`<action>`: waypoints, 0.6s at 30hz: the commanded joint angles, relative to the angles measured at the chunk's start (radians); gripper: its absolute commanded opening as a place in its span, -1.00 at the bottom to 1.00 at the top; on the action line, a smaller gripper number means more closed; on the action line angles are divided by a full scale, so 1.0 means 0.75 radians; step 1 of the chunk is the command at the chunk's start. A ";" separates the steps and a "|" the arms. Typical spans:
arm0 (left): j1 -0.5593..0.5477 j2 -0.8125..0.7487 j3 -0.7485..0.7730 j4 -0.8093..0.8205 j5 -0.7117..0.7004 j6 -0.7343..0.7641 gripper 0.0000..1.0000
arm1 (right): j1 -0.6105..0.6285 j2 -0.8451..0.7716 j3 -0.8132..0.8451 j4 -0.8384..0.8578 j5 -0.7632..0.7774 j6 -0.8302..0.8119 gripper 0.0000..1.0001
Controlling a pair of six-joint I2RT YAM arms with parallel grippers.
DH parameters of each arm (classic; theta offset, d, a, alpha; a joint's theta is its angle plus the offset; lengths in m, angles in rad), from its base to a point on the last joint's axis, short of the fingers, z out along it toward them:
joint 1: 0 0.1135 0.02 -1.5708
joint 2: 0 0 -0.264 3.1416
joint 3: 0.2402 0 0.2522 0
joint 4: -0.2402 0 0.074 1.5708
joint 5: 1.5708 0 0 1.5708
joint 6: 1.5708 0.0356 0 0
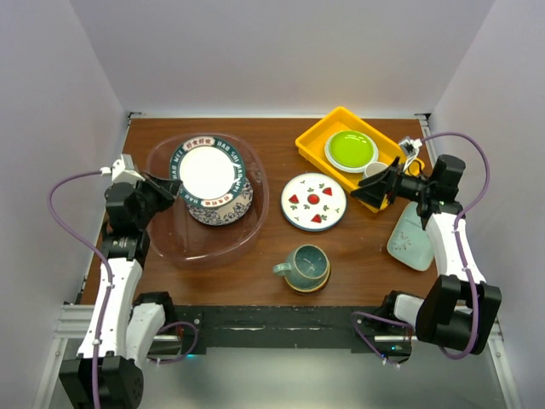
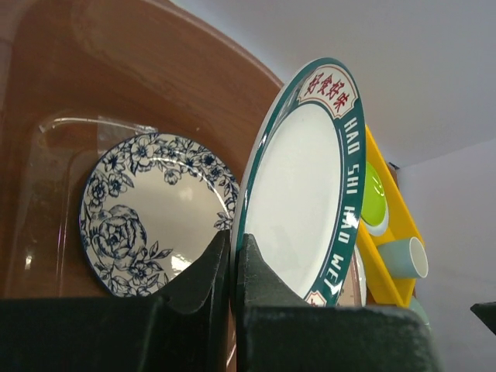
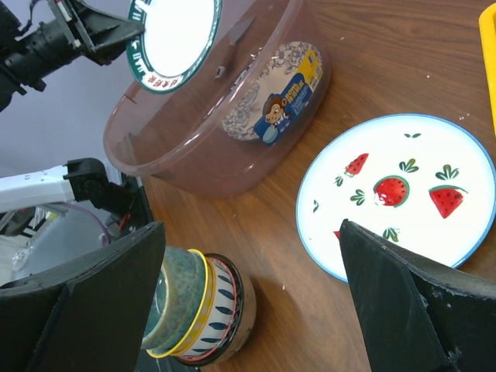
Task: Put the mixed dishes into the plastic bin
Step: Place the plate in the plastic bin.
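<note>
Round white plate with a dark teal lettered rim (image 1: 207,172): upper left of the top view, held in the air over the large transparent, faintly pink plastic bin (image 1: 196,244). It partly covers the round blue floral plate (image 1: 225,213), which lies on the bin floor. The right wrist view puts the lettered plate about level with the bin's rim or above it, so it is apparently clear of the floral plate, though the gap itself cannot be read. The left gripper (image 1: 173,189) is clamped on the plate's rim at its left edge. In the left wrist view the jaws pinch only a narrow strip of rim, with the rest of the plate hanging out unsupported. Orientation: eating face up toward the overhead camera, slightly tilted. A round plate has no long axis; the line from grip to far rim runs toward the upper right of the top view. Risks, as judged:
1. The shallow edge pinch could let the plate pivot or slip, since its weight sits well out from the jaws.
2. Release from this height would drop it onto the floral plate, so a chip or crack is possible.
3. The far rim could catch the bin wall during lowering and shove the bin.

The right gripper (image 1: 368,192) stands wide open and empty above the tabletop (image 1: 358,264), just beside the white plate with red fruit (image 1: 313,202).
</note>
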 commanded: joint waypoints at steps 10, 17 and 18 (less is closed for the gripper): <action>0.102 -0.027 -0.092 0.211 0.187 -0.084 -1.00 | -0.006 0.012 0.054 -0.004 0.022 -0.038 0.96; 0.110 -0.017 -0.116 0.225 0.203 -0.084 -1.00 | -0.004 0.014 0.054 -0.004 0.026 -0.038 0.96; 0.108 -0.013 -0.118 0.227 0.205 -0.084 -1.00 | -0.004 0.018 0.054 -0.006 0.026 -0.038 0.96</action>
